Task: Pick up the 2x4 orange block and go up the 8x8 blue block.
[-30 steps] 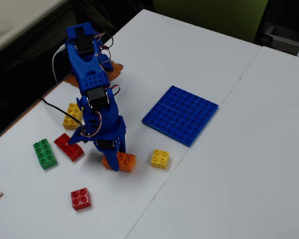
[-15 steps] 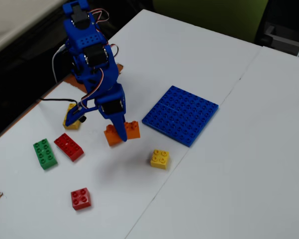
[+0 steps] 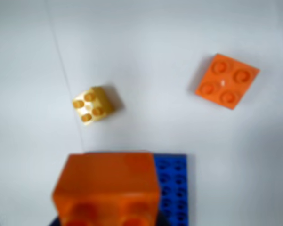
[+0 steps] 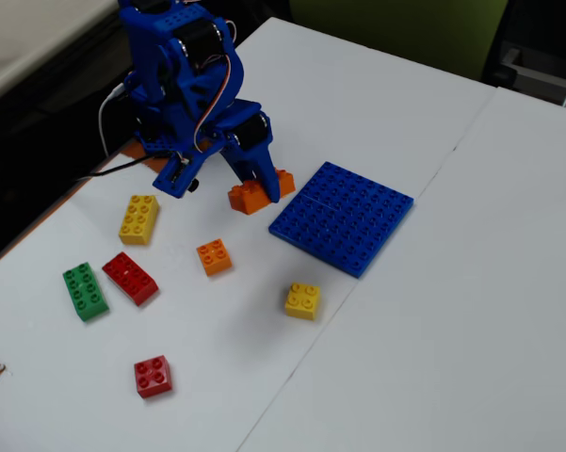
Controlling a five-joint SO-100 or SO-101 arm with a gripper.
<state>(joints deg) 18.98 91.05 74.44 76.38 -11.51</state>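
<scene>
Orange, oblong and studded, the 2x4 orange block (image 4: 261, 193) hangs clear of the table, clamped in the gripper (image 4: 255, 191), just left of the 8x8 blue block (image 4: 344, 217) in the fixed view. The wrist view shows the baseplate's edge under the brick. Judging by this, the carry is in hand; next it needs travel over the plate, then lowering onto the studs.

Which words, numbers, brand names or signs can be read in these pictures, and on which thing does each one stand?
None can be read.
Brick studs, for example on the small orange 2x2 brick: any embossed mark is too blurred.
8x8 blue block, blue arm, white table: no visible lettering.
</scene>
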